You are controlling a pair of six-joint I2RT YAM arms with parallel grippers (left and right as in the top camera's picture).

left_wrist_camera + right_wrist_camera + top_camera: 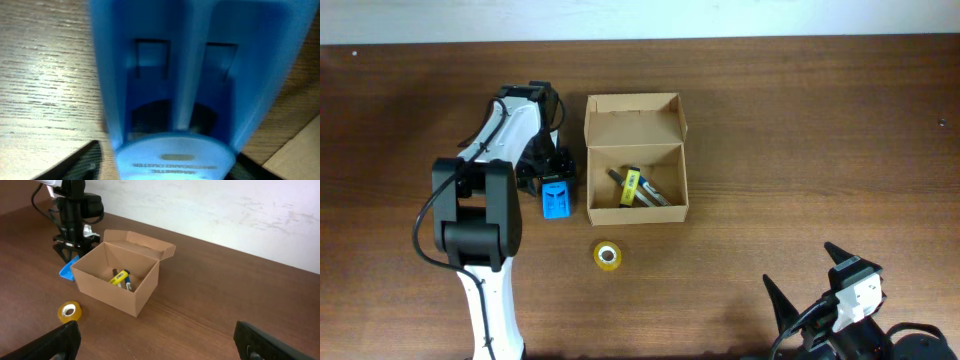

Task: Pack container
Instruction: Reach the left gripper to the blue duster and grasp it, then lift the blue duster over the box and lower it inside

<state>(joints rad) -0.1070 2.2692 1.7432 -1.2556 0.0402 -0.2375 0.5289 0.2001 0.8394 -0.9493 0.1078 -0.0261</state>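
The container (pixel 637 212) is a tan cardboard box standing open at the table's middle, its flap lid (pixel 633 118) tipped back. A yellow marker (pixel 630 185) and dark markers lie inside it. The box also shows in the right wrist view (pixel 115 292). A flat blue eraser block (pixel 555 200) lies just left of the box. My left gripper (pixel 548 175) is low over the eraser, jaws open and straddling it. The eraser (pixel 175 75) fills the left wrist view, with wood showing between it and the left finger. My right gripper (pixel 160 340) is open and empty near the front right.
A yellow tape roll (pixel 607 255) lies on the table in front of the box, and it also shows in the right wrist view (pixel 69 312). The box's left wall (pixel 300 155) stands close to my left gripper. A white wall runs behind the table.
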